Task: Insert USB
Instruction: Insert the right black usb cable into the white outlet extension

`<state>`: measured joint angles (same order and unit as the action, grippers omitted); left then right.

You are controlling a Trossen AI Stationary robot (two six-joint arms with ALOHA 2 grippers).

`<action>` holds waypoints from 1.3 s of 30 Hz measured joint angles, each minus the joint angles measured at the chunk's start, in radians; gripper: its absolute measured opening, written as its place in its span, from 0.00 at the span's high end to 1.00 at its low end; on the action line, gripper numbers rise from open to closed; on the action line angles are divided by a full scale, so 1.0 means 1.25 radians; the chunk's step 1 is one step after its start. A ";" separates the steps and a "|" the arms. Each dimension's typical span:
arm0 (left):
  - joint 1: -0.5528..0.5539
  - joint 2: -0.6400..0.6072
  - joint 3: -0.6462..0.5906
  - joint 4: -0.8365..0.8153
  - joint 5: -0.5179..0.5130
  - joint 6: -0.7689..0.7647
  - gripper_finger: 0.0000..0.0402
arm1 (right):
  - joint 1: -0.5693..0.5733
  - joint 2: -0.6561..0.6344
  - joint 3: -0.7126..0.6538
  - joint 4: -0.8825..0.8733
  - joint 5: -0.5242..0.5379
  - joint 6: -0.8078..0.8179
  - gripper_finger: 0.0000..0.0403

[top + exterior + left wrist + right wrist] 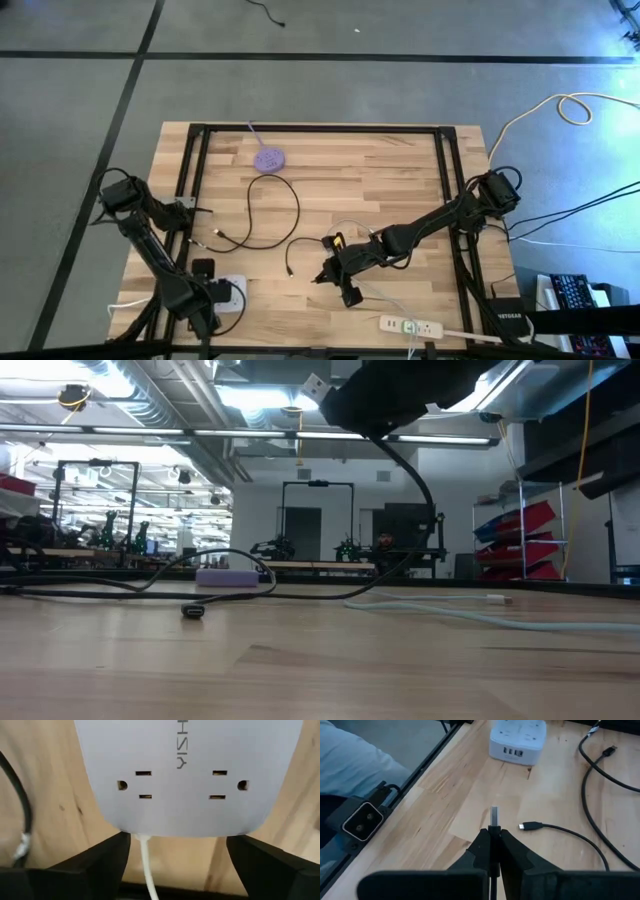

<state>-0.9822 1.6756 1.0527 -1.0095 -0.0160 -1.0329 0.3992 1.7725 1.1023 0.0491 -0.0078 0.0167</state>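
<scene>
Above the table [400,165], right claw [494,834] pinches USB plug [494,815] (airborne).

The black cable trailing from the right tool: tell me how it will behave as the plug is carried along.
Probably floppy: the black cable lies in loose loops on the table. Likely light, so it should drag behind the right tool. Its free end might snag or swing.
</scene>
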 joint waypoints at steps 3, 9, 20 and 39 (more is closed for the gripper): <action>0.028 0.000 0.000 0.007 -0.013 0.044 0.22 | 0.000 0.000 0.000 0.001 0.033 0.008 1.00; 0.074 0.000 0.000 0.007 -0.068 0.116 0.22 | 0.000 0.037 0.086 -0.020 0.034 0.024 1.00; 0.107 0.001 0.001 0.025 -0.083 0.184 0.22 | -0.007 0.345 0.430 -0.290 -0.057 0.003 1.00; 0.112 0.001 0.001 0.027 -0.098 0.201 0.22 | -0.047 0.556 0.832 -0.585 -0.011 0.024 1.00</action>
<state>-0.8425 1.6764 1.0542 -0.9755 -0.1385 -0.7815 0.3404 2.4679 2.1420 -0.6826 -0.0214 0.0461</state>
